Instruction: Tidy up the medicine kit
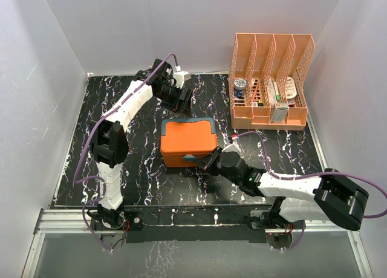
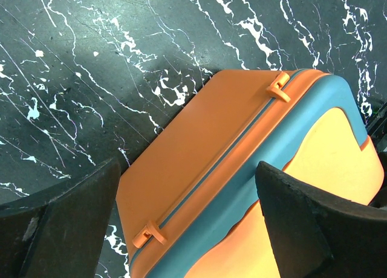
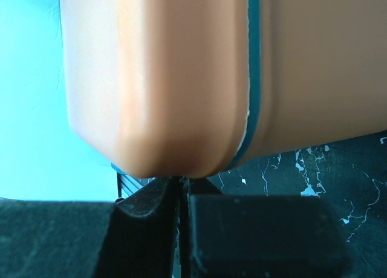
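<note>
One medicine kit [image 1: 188,142], orange, lid closed, lying mid-tabletop [image 1: 139,169]. Left end effector [image 1: 181,106]: above the kit's far hinged edge, fingers spread wide, holding nothing. Right end effector [image 1: 207,162]: against the kit's near front corner, fingers almost together; any hold unclear.

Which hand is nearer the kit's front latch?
Right. The right hand is at the medicine kit's front edge by the latch; left hand hovers open over its hinged rear side.
</note>
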`<control>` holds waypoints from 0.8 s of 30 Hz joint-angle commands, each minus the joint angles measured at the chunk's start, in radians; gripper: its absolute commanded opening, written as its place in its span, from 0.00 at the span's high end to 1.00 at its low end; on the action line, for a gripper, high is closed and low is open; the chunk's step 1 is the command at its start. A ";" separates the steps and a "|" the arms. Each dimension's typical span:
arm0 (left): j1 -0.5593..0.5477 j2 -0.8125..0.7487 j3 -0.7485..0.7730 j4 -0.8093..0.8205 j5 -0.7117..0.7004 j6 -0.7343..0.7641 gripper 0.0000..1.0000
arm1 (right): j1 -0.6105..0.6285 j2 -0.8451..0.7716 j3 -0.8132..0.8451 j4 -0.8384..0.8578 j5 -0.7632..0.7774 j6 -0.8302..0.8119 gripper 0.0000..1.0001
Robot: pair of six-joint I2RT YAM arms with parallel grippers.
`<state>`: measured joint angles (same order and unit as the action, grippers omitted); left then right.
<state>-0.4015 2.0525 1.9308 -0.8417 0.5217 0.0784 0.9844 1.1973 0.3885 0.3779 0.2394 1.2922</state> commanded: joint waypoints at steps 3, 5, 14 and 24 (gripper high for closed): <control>-0.004 -0.017 0.011 -0.017 0.032 0.006 0.08 | 0.002 -0.031 0.029 0.110 -0.009 0.003 0.99; -0.004 -0.015 0.011 -0.020 0.033 0.007 0.08 | 0.002 -0.030 0.032 0.113 -0.010 0.001 0.99; -0.003 -0.024 -0.001 -0.023 0.031 0.015 0.08 | 0.002 -0.021 0.031 0.126 -0.010 0.010 1.00; -0.003 -0.029 -0.012 -0.015 0.033 0.011 0.08 | 0.002 -0.011 0.042 0.122 -0.004 0.019 1.00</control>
<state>-0.4015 2.0525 1.9297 -0.8421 0.5316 0.0826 0.9844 1.1923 0.3885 0.3958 0.2295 1.2930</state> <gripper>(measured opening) 0.921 0.009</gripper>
